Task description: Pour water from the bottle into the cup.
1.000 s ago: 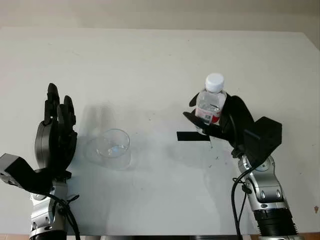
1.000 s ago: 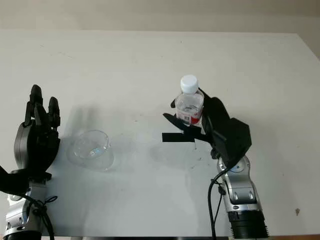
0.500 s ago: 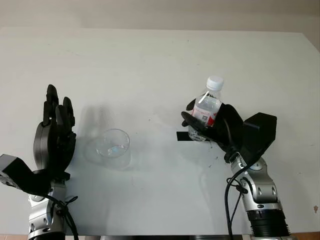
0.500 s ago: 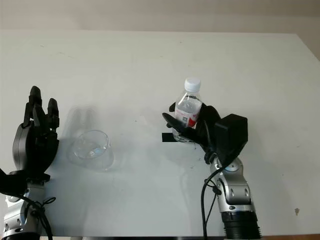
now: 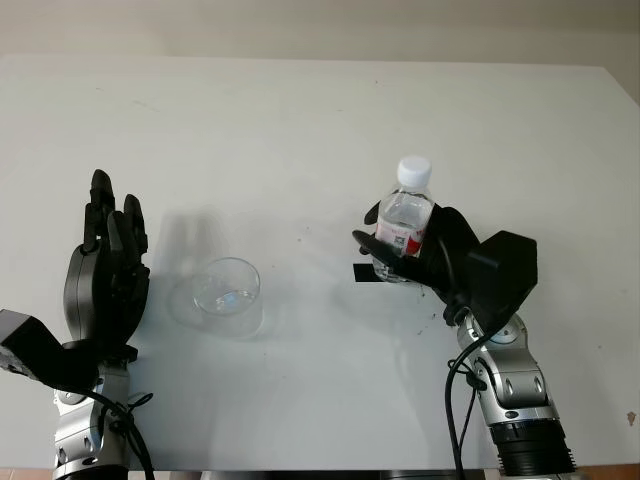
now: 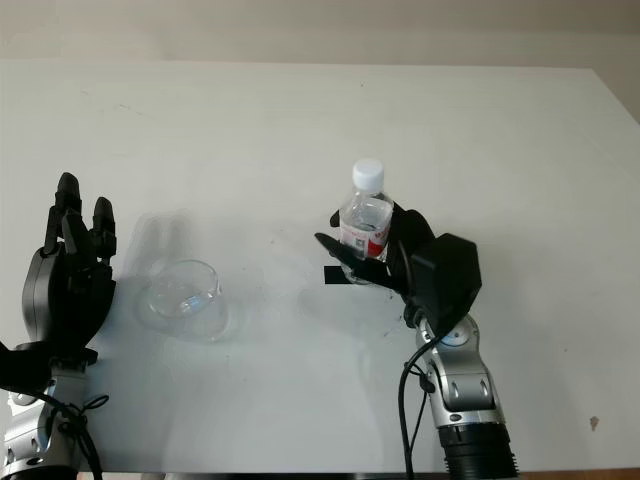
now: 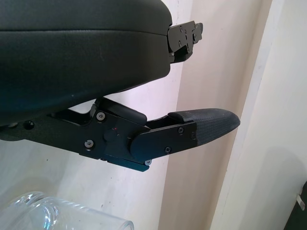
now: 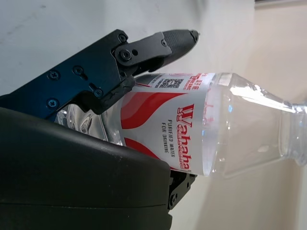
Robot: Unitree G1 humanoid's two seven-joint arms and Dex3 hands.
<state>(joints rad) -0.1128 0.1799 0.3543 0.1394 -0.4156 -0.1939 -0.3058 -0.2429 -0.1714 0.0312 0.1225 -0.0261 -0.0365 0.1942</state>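
The right hand (image 5: 420, 258) is gripping the bottle (image 5: 403, 224) around its labelled body, fingers (image 8: 144, 52) wrapped closed, and is holding it upright over the desk (image 5: 320, 120), right of centre. The white cap (image 5: 414, 168) is sitting on the neck, so pouring would likely fail while it is on. The clear cup (image 5: 227, 285) is standing well apart, near the open left hand (image 5: 105, 285); a light, unsteadied cup may tip or slide.
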